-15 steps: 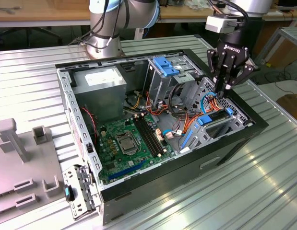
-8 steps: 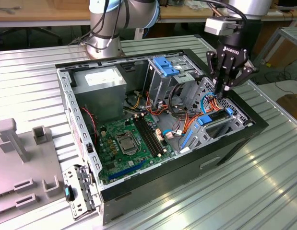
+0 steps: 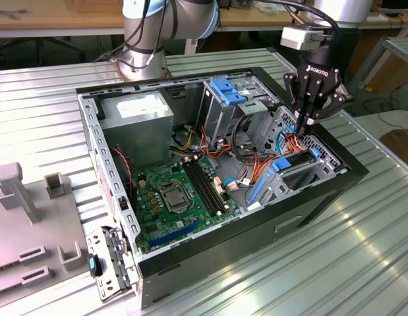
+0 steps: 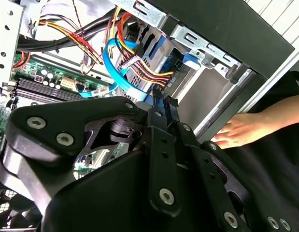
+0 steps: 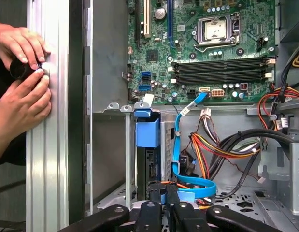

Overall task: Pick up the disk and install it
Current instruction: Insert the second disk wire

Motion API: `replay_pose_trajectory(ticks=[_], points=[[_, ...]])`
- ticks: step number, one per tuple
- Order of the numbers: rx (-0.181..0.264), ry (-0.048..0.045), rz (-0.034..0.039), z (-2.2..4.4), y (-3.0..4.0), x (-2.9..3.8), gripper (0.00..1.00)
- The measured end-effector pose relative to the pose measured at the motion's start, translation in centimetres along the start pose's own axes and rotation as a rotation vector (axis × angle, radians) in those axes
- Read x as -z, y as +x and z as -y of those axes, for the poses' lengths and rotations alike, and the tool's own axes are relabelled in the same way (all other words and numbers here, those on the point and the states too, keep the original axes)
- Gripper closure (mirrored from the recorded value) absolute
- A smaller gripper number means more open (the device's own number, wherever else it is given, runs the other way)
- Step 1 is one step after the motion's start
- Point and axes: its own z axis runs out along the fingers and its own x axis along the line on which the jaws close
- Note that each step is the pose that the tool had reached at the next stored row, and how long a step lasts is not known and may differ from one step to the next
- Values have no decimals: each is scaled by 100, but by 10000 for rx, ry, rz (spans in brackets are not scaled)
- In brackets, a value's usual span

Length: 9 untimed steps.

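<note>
- End effector [image 3: 302,128]: black, multi-fingered, pointing down into the drive-bay corner of the open computer case [image 3: 309,197]. In both wrist views [image 4: 161,99] [image 5: 162,195] its fingers are drawn tightly together, clenched. Whether they pinch anything cannot be told.
- Disk [image 3: 297,160]: directly below the fingertips, seated in the metal drive cage. The dark drive body lies between blue carrier parts. In the first wrist view the blue carrier [image 5: 147,133] extends straight ahead of the fingertips, standing on edge in its slot.
- Blue data cable [image 5: 178,140]: just beside the disk, looping down close to the fingertips. Bundled red, yellow and orange wires [image 5: 212,150] lie further to the same side.
- Motherboard [image 3: 171,197]: on the case floor, beyond the drive cage from the end effector, with processor socket and memory slots exposed [image 5: 212,43].
- Power supply [image 3: 138,115]: in the case corner well apart from the end effector.
- Table [image 3: 362,263]: ribbed metal surface carrying the case.
- Person's hands [image 5: 21,92]: outside the case wall, resting on the table's edge and holding a small dark round object. One hand [image 4: 241,130] also appears in the second wrist view, beyond the fingers.
</note>
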Motion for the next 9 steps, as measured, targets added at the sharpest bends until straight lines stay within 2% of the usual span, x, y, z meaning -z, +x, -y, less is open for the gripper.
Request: replay_pose_trajectory(ticks=[1,2,6,7,9], points=[[0,-1,24,-5,30,-14,84],[1,-1,109,-15,83,-39,84],[5,-1,186,-52,181,-76,84],[9,0,274,-59,215,-89,84],[14,-1,638,-64,250,-103,84]])
